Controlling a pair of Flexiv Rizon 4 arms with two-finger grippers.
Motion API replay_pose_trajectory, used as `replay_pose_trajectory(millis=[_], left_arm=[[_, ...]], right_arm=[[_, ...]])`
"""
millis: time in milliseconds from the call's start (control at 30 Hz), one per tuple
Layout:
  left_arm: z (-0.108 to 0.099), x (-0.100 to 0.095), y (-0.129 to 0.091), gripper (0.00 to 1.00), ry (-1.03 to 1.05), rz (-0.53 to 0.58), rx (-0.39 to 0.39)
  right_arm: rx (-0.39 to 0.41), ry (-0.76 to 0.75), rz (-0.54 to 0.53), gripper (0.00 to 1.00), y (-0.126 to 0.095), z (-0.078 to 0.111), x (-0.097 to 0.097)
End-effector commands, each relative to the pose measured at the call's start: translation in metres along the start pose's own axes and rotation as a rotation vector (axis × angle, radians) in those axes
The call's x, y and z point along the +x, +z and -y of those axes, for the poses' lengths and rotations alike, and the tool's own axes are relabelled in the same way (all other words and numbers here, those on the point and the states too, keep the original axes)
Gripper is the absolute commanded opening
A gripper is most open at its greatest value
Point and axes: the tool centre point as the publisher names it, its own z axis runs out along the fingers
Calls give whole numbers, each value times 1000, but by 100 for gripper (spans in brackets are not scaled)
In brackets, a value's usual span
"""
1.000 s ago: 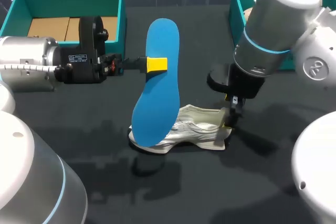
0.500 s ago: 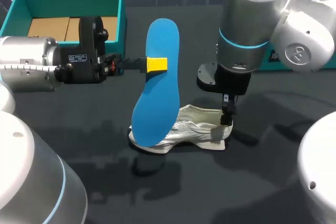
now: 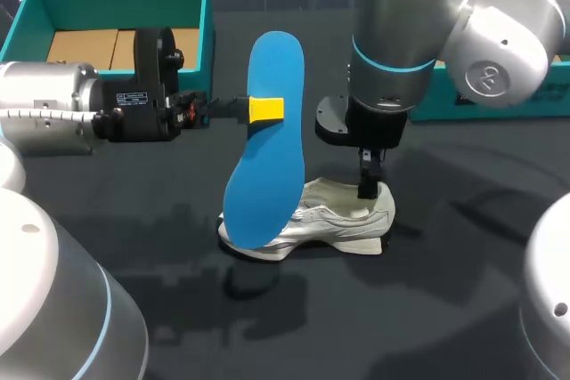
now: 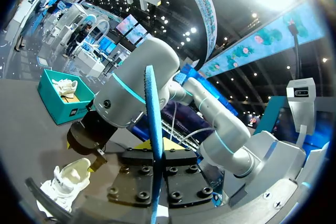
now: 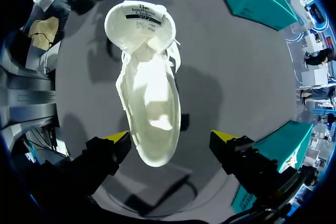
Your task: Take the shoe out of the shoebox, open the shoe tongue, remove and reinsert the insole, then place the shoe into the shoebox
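Right tool (image 5: 170, 136), released, has shifted left astride the sneaker (image 5: 149, 103); left tool (image 3: 258, 109) clamps the blue insole (image 3: 267, 166), reinsertion pending.

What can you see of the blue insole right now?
The insole is a flat, bright blue, foot-shaped sheet, foam by its look, out of the shoe. It stands nearly upright over the table, narrower end up, broad end low by the shoe's toe end; whether they touch I cannot tell. The left pincer clamps it above its middle, one yellow tip on its face.
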Motion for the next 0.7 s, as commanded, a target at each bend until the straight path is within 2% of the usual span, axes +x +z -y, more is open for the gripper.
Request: replay_pose_trajectory(millis=[33, 233, 700], left_arm=[[0, -1, 2, 0, 0, -1, 0], [0, -1, 2, 0, 0, -1, 0], [0, -1, 2, 0, 0, -1, 0]], right_arm=[[30, -12, -12, 100, 12, -20, -12], [28, -33, -5, 100, 24, -30, -18], [-2, -40, -3, 100, 51, -34, -18]])
